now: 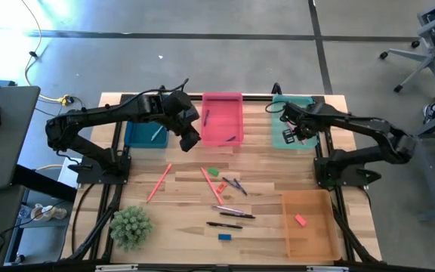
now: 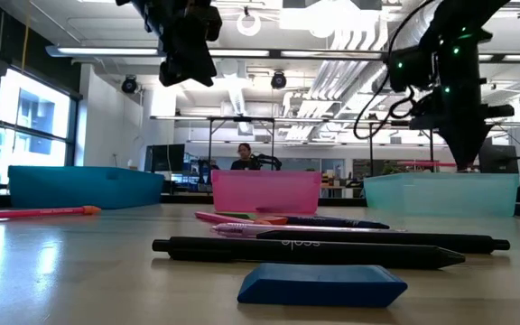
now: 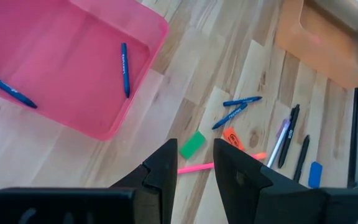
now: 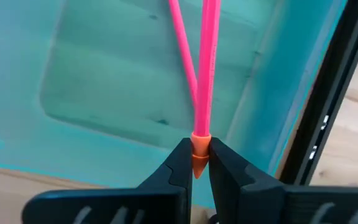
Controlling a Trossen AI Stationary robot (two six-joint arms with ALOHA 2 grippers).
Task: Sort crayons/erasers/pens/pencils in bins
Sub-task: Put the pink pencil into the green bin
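Pink is filling my right wrist feed: the right end effector (image 4: 195, 163) is pinching the orange-tipped end of a thin bright-pink pencil (image 4: 207, 68) over the shallow teal-green plastic bin (image 4: 104, 74), with a second thin pink stick (image 4: 183, 53) lying in the bin beneath it. From overhead I am seeing that end effector (image 1: 299, 130) hanging above the teal-green bin at the far right of the light wooden desk (image 1: 180, 219). The left end effector (image 1: 190, 139) is hovering at the near left corner of the shallow pink plastic bin (image 1: 223, 99), its fingers (image 3: 164, 167) narrowly parted and holding nothing. Two slim blue crayons (image 3: 125, 68) are lying in that pink bin. The dark blue bin (image 1: 136, 134) is sitting to its left, and the translucent orange bin (image 1: 319, 234), holding a small pink eraser (image 1: 300, 220), is sitting near the front right. Scattered mid-desk I am seeing a small green eraser (image 1: 214, 171), a small blue eraser (image 1: 224, 236), thin black pens (image 1: 224, 224) and a salmon-pink stick (image 1: 158, 182).
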